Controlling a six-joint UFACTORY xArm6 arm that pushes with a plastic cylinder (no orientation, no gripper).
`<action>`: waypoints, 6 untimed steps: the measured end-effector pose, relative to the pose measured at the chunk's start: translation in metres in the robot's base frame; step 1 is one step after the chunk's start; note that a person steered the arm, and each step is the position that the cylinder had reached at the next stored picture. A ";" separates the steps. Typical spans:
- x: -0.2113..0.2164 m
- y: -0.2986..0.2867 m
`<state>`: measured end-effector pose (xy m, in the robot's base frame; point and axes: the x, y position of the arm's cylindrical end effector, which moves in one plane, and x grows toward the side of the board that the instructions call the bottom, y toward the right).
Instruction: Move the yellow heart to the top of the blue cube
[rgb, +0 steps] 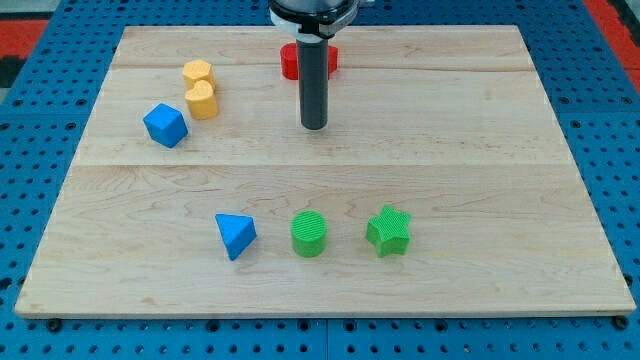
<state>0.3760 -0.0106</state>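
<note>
Standing near the board's top centre, my tip (314, 126) touched no block; the rod carried no jaws. The yellow heart (202, 99) lay at upper left, just beside the blue cube (165, 125) and touching a yellow hexagon (197, 72). Two red blocks (292, 62) sat behind the rod.

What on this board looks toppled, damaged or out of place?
Nothing stands out. All the blocks lie flat and apart on the wooden board, except two yellow blocks and two red ones, each pair close together. My tip touches none.
</note>
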 end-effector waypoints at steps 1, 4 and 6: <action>-0.008 -0.005; -0.037 -0.093; -0.039 -0.132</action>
